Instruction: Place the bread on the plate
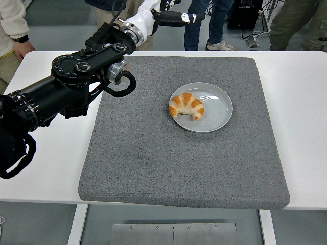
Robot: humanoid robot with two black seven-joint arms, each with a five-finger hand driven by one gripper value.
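Note:
A golden croissant (186, 106) lies on the left part of a grey round plate (214, 109), which sits on a grey mat (179, 153). My left arm comes in from the left and is raised high. Its white hand (168, 14) is at the picture's top, well above and behind the plate, with fingers stretched out and holding nothing. My right arm is out of view.
The mat covers most of the white table (306, 102). Several people stand behind the table's far edge; one person's hand (23, 48) hangs at the far left corner.

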